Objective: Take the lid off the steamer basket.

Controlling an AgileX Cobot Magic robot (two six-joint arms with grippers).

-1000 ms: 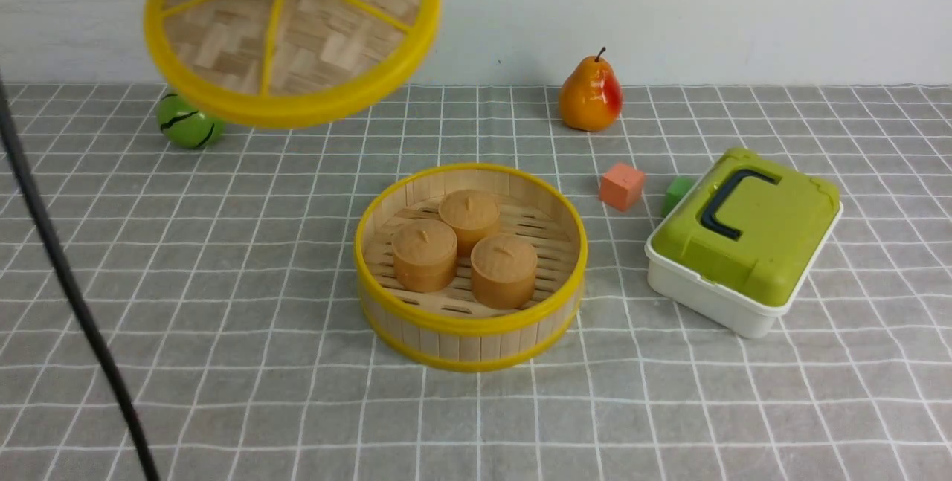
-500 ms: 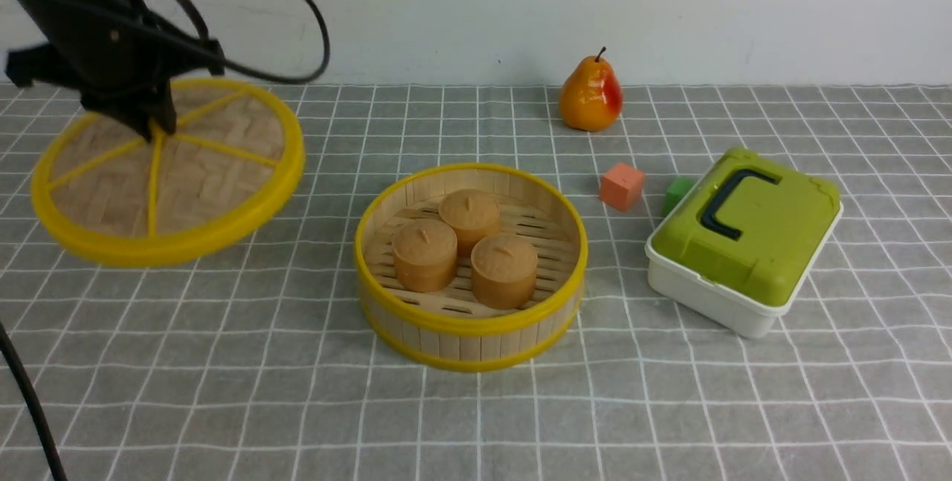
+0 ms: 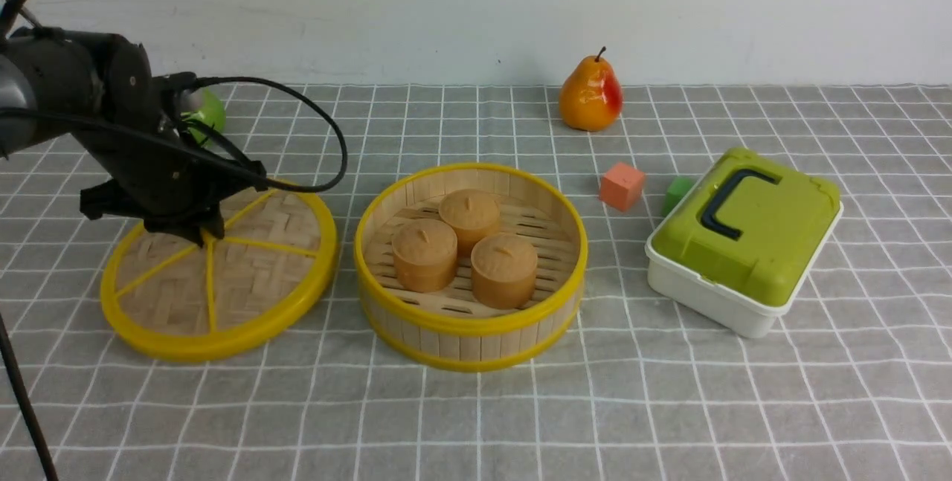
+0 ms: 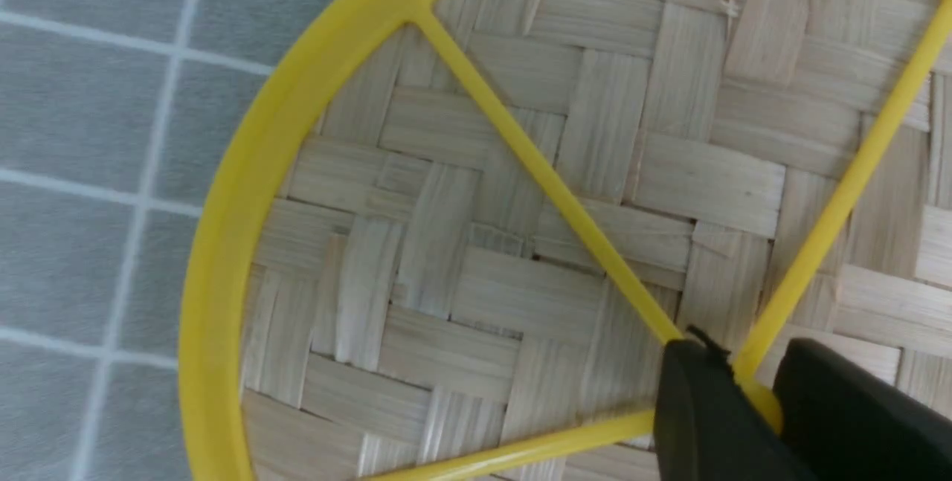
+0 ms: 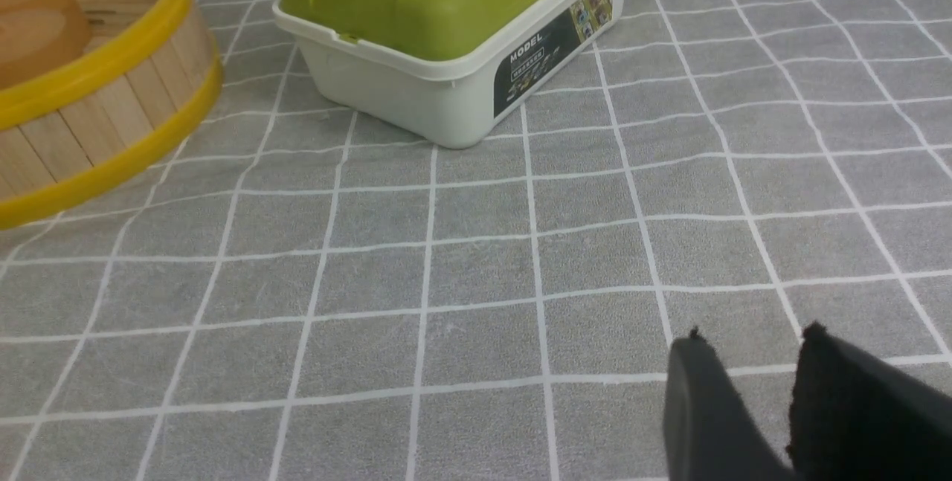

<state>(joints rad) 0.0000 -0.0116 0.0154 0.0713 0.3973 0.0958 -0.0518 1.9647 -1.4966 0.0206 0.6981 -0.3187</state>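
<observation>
The lid, woven bamboo with a yellow rim and spokes, lies low on the cloth to the left of the steamer basket, its near edge on the cloth. My left gripper is shut on the lid's yellow hub; in the left wrist view the black fingers pinch the hub over the lid. The basket stands uncovered with three brown buns inside. My right gripper is empty, its fingers a little apart, low over the cloth to the right of the basket. It is not in the front view.
A white box with a green lid stands right of the basket, also in the right wrist view. An orange cube and a green cube lie at its back left. A pear and a green ball sit at the back.
My left arm has carried the lid from high at the back left down and forward to the cloth left of the basket. The basket and the rest have not moved.
</observation>
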